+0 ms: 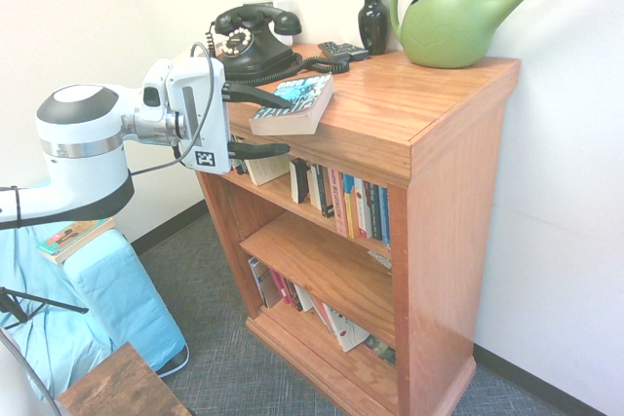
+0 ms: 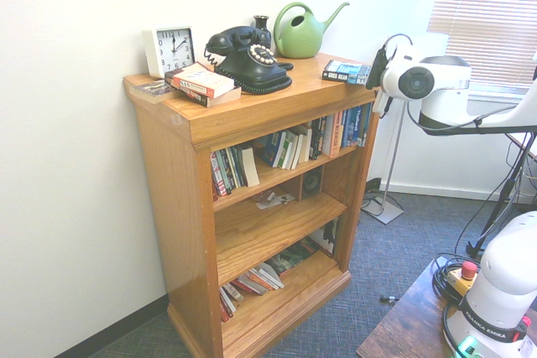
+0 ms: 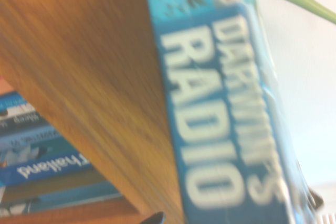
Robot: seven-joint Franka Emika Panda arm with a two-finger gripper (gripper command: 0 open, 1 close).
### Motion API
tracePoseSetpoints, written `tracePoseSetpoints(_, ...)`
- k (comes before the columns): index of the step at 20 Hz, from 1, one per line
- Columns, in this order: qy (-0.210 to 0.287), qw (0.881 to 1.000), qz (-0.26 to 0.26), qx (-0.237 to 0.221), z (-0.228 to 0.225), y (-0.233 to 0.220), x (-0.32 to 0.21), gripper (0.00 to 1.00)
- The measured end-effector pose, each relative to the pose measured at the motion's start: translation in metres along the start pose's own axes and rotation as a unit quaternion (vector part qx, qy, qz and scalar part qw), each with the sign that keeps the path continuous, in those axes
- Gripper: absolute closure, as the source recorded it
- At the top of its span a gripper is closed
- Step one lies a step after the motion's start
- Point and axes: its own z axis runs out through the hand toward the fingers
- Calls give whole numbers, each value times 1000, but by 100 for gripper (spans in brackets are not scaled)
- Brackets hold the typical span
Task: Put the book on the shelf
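Observation:
The book (image 1: pixel 295 104), blue and black with cream page edges, lies flat at the front corner of the bookcase top (image 1: pixel 409 94), jutting over the edge. My gripper (image 1: pixel 290 127) is open and turned upright. One finger reaches over the cover and the other sits below, in front of the top's moulding. In the second exterior view the book (image 2: pixel 345 71) lies just in front of the gripper (image 2: pixel 371 77). The wrist view shows its spine (image 3: pixel 220 114) reading "DARWIN'S RADIO". The shelf (image 1: pixel 283 194) right below carries a row of upright books (image 1: pixel 356 207); it also shows as the shelf (image 2: pixel 277 178).
On the bookcase top stand a black telephone (image 1: pixel 249 41), a dark vase (image 1: pixel 373 17), a green watering can (image 1: pixel 453 21), a white clock (image 2: pixel 172 48) and a small book stack (image 2: pixel 201 84). A thin orange-and-teal book (image 1: pixel 70 238) lies on a blue seat (image 1: pixel 107 289).

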Motion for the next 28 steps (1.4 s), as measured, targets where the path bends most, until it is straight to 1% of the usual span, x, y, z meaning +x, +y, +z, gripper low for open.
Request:
tracePoseSetpoints(4,27,1000,-9,4,7,-13,12,0)
tracePoseSetpoints(7,29,999,-11,10,14,-24,21,0)
tracePoseSetpoints(8,29,999,-12,11,16,-27,23,100)
tracePoseSetpoints(14,25,1000,-12,7,21,-27,25,100)
tracePoseSetpoints(20,18,1000,-5,-2,32,-17,25,100)
tracePoseSetpoints(28,12,1000,-5,-5,34,-19,20,100)
